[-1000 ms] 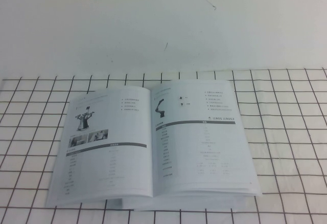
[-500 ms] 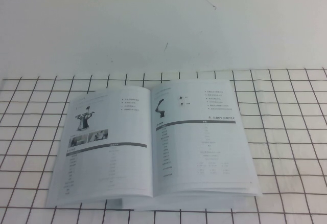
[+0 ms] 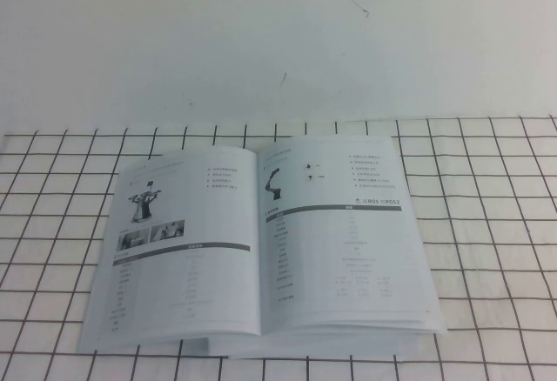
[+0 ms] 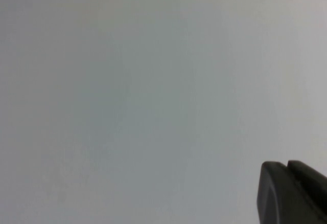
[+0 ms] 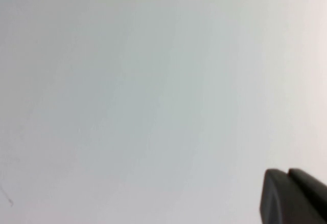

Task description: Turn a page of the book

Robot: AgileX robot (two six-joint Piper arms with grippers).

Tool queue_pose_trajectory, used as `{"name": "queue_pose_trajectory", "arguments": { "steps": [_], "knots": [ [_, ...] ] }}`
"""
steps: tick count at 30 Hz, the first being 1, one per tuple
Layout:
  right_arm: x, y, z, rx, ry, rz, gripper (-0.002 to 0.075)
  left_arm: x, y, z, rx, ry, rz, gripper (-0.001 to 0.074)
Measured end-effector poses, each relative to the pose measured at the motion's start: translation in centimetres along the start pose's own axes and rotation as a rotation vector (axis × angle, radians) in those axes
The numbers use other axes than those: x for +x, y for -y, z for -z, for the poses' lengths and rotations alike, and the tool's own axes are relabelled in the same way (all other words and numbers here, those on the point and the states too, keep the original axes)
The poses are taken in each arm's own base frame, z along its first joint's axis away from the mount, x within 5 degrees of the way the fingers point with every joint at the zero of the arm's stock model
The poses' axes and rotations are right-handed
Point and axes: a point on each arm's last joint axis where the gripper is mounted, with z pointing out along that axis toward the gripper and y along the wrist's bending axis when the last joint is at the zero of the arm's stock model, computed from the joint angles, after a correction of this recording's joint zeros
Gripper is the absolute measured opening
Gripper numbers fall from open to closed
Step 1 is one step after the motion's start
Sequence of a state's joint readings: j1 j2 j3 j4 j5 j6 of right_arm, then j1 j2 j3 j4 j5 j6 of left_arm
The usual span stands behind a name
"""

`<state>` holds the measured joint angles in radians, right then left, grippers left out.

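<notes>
meanwhile book [image 3: 261,246] open on grid cloth [image 3: 487,224]; left gripper [image 4: 292,192], right gripper [image 5: 294,196] elsewhere, jaws' state unclear

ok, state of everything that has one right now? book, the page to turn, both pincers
book: open, lying flat on the gridded cloth.
page: right-hand leaf with the small black arm photo up, lying flat, not lifted.
left pincer: out of the high view, only a dark tip shows in its wrist view, facing blank white surface.
right pincer: same, dark tip only, nowhere near the book.
</notes>
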<state>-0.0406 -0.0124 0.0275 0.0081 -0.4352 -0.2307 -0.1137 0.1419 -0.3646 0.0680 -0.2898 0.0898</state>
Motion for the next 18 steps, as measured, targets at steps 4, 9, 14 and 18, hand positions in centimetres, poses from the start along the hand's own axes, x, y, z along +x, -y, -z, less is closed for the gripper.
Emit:
{"name": "queue_pose_trajectory", "arguments": {
  "steps": [4, 9, 14, 18],
  "knots": [
    [-0.3, 0.3, 0.0, 0.032, 0.033, -0.058, -0.0002, -0.3, -0.1, -2.5, 0.028, -0.120, -0.049, -0.0002],
    [-1.0, 0.3, -0.5, -0.019, -0.140, -0.077, -0.0002, 1.2, -0.1, -7.0, 0.022, -0.371, 0.118, -0.0002],
    [-3.1, 0.4, -0.9, -0.066, -0.278, -0.129, -0.0002, 6.0, 0.7, -11.2, 0.011, -0.619, 0.248, -0.0002],
    [-4.0, 0.1, -1.9, -0.097, -0.408, -0.325, -0.0002, 9.8, 2.4, -13.2, 0.050, -0.831, 0.290, -0.0002]
  ]
}}
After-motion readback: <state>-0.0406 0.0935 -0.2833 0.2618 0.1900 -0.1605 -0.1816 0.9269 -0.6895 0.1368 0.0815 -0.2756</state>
